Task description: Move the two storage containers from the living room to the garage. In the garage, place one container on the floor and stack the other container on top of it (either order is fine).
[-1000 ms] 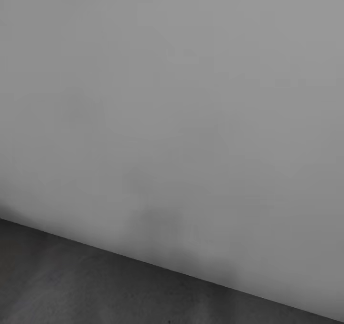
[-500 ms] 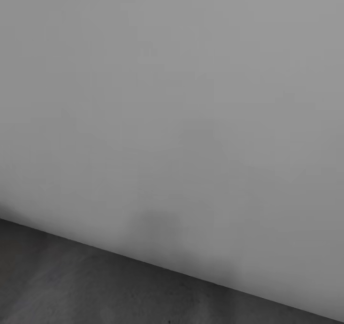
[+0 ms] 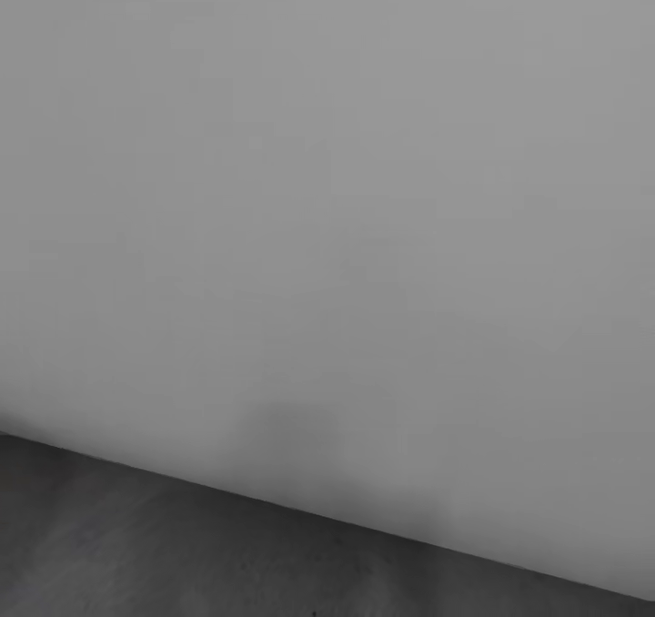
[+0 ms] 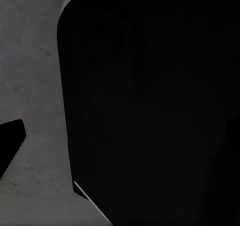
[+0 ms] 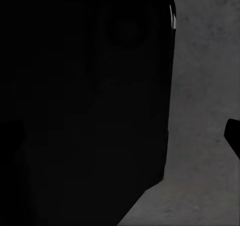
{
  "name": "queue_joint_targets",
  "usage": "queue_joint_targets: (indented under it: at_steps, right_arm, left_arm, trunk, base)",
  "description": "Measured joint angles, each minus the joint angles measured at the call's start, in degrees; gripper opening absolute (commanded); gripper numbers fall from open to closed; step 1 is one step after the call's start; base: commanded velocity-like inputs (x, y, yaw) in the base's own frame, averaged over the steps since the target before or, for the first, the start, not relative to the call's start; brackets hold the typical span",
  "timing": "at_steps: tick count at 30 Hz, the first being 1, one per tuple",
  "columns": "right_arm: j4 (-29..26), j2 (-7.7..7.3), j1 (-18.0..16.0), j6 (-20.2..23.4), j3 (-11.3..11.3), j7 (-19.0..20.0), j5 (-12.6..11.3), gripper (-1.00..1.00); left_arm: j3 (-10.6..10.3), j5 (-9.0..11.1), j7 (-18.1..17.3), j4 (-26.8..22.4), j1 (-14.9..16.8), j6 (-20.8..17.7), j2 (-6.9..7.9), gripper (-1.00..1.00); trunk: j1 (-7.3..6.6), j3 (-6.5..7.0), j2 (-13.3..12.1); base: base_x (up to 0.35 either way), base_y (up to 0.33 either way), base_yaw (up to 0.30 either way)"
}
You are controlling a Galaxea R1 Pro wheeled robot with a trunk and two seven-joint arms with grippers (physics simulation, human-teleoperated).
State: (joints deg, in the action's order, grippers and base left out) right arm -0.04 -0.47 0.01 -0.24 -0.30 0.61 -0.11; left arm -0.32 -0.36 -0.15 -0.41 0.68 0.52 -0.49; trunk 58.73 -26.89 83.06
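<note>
Pale grey wall [image 3: 346, 189] meets the floor [image 3: 136, 553]; wrist views mostly black.

Black body [image 4: 150, 111] over concrete floor [image 4: 35, 76]

Flat, dim, even light falls on the pale wall [image 3: 346, 189], with a faint soft shadow patch low on it. The floor [image 3: 136, 544] looks slightly blurred. Both wrist views are mostly near-black, perhaps an unlit body close up.
</note>
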Motion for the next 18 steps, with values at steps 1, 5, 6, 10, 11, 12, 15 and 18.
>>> queue_joint_targets:
  at_steps: [1,5,6,10,11,12,15,18]
  right_arm:
    - [0.0,0.01,0.0,0.0,0.0,0.0,0.0,1.00]
    - [0.0,0.03,0.0,0.0,-0.1,0.1,0.0,1.00]
    - [0.0,0.03,0.0,0.0,-0.1,0.1,0.0,1.00]
    - [0.0,-0.02,0.0,0.0,-0.1,0.2,0.0,1.00]
    - [0.0,-0.03,0.0,0.0,-0.1,0.2,0.0,1.00]
    - [0.0,-0.01,0.0,0.0,-0.1,0.2,0.0,1.00]
    - [0.0,0.02,0.0,0.0,-0.1,0.2,0.0,1.00]
    - [0.0,-0.01,0.0,0.0,-0.1,0.2,0.0,1.00]
  left_arm:
    - [0.0,0.0,0.0,0.0,0.0,0.0,0.01,1.00]
    - [0.0,0.0,0.0,0.1,0.0,-0.2,0.04,1.00]
    - [0.0,0.0,0.0,0.1,0.0,-0.2,0.04,1.00]
    - [0.2,0.1,0.1,0.1,0.0,-0.2,0.13,1.00]
    - [0.2,0.1,0.1,0.1,0.0,-0.2,0.15,1.00]
    - [0.2,0.2,0.1,0.1,0.0,-0.2,0.17,1.00]
    - [0.2,0.2,0.1,0.1,0.0,-0.2,0.36,1.00]
    - [0.2,0.1,0.1,0.1,0.0,-0.2,0.47,1.00]
  trunk:
    - [0.00,0.00,0.0]
    - [0.00,0.00,0.0]
    - [0.00,0.00,0.0]
    - [0.00,0.00,0.0]
    - [0.00,0.00,0.0]
    - [0.00,0.00,0.0]
    - [0.00,0.00,0.0]
    - [0.00,0.00,0.0]
  base:
    - [0.000,0.000,-0.260]
    - [0.000,0.000,-0.274]
    - [0.000,0.000,-0.279]
    - [0.000,0.000,-0.282]
    - [0.000,0.000,-0.284]
    - [0.000,0.000,-0.284]
    - [0.000,0.000,-0.285]
    - [0.000,0.000,-0.285]
